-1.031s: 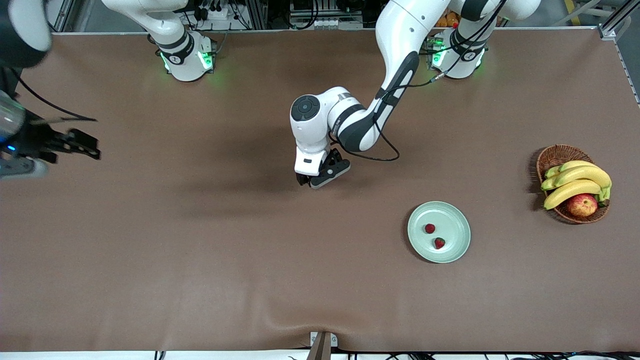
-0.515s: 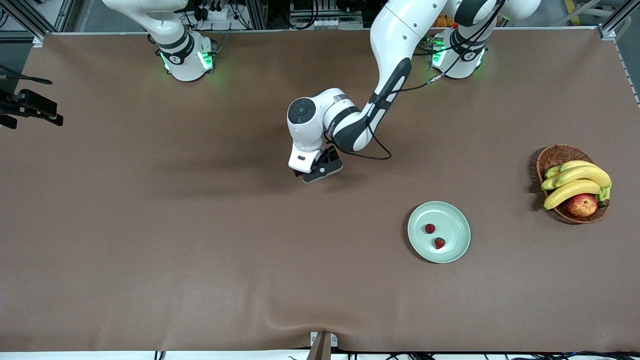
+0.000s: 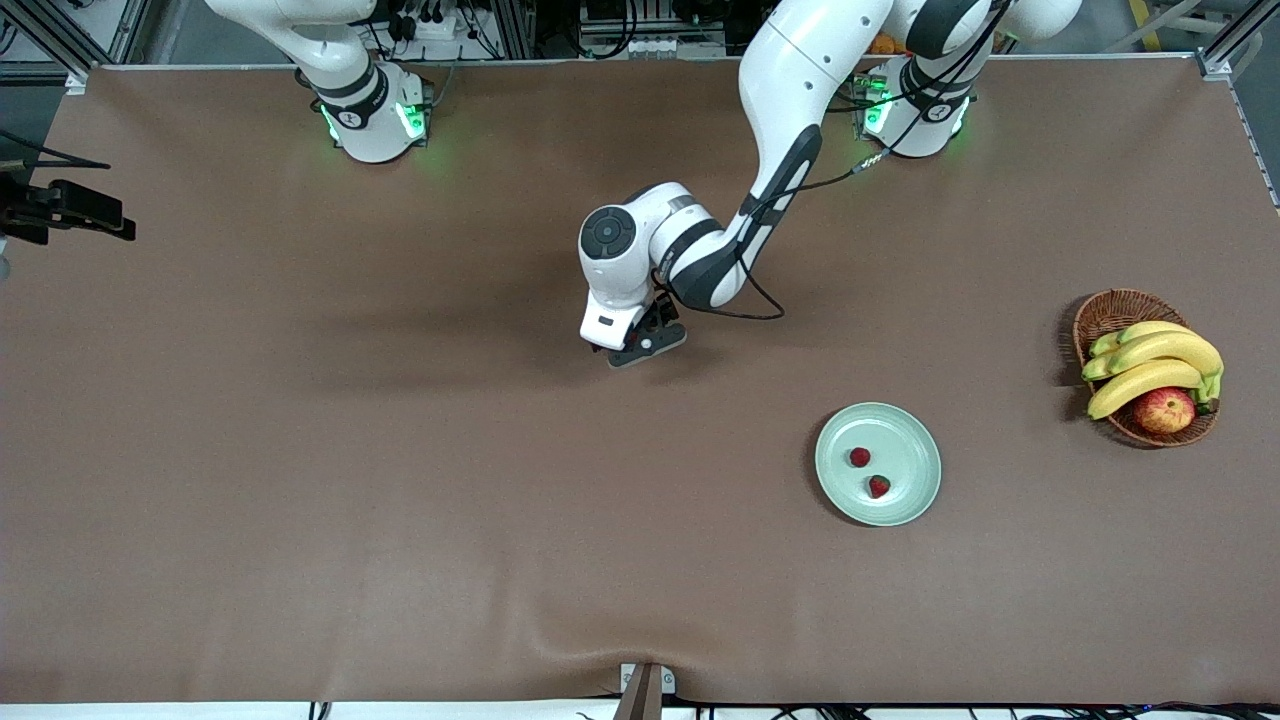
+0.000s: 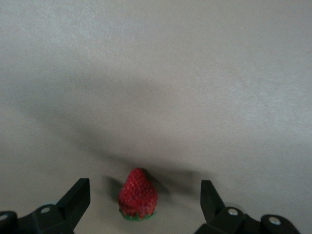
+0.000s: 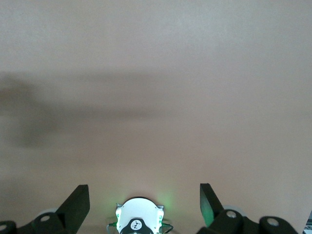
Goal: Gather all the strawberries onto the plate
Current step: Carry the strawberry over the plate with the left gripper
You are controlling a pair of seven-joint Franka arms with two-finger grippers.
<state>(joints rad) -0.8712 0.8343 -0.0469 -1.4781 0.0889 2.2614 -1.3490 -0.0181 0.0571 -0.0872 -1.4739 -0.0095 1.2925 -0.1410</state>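
Observation:
The pale green plate (image 3: 912, 448) lies on the brown table and holds two strawberries (image 3: 860, 457) (image 3: 879, 486). My left gripper (image 3: 632, 352) is low over the table's middle, well away from the plate toward the right arm's end, and it hides the third strawberry in the front view. The left wrist view shows this strawberry (image 4: 138, 195) on the table between the gripper's (image 4: 145, 187) open fingers, untouched. My right gripper (image 3: 70, 210) waits at the right arm's end of the table, open and empty (image 5: 143, 190).
A wicker basket (image 3: 1110, 310) with bananas (image 3: 1150, 365) and a red-yellow apple (image 3: 1164, 410) stands at the left arm's end of the table. The right arm's base (image 5: 139, 219) shows below its gripper in the right wrist view.
The right gripper has pulled back toward the table's edge at the right arm's end. The left gripper has shifted slightly over the third strawberry. The plate and its two berries have not moved.

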